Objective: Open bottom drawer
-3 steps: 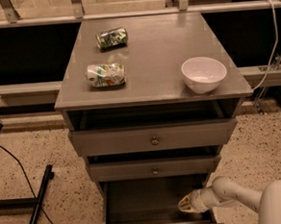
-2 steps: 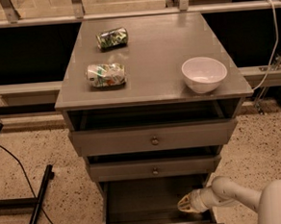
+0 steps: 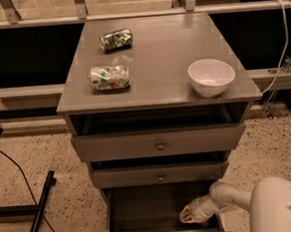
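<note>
The tool has moved slightly left and down since the earlier frames: it stays low inside the bottom drawer [image 3: 142, 213], at its right side near the front panel. The tool is shut. The bottom drawer stands pulled out, plain grey floor exposed (the middle drawer [image 3: 159, 175] and top drawer [image 3: 160, 143] sit above it). On the table [image 3: 166, 51], a white bowl [image 3: 211, 76] rests near the front right corner. The front can [image 3: 110, 77] and rear can [image 3: 116, 39] lie toward the left edge.
</note>
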Motion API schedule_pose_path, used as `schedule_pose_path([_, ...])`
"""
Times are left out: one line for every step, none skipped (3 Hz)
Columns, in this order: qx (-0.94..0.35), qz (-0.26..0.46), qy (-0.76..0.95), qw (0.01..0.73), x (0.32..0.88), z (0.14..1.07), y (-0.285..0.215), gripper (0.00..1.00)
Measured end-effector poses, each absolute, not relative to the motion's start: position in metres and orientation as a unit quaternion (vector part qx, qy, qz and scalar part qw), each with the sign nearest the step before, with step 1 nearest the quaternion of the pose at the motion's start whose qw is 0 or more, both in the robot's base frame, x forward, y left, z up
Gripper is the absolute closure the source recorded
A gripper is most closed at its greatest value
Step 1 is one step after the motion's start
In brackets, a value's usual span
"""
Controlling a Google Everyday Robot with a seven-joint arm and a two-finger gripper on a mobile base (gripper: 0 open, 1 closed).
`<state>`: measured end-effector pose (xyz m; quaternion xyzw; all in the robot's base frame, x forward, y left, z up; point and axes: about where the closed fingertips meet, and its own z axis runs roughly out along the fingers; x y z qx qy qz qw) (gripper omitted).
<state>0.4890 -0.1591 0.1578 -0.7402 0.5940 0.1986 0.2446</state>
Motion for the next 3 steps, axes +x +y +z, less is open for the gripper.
schedule_pose_path([-0.744, 0.203, 0.593, 0.234, 0.488, 0.149, -0.157, 1.0])
schedule_pose_path([-0.746, 0.226, 0.591, 0.209, 0.479, 0.138, -0.165, 1.0])
schedule_pose_path([-0.744, 0.242, 0.596, 0.183, 0.461, 0.136, -0.184, 1.0])
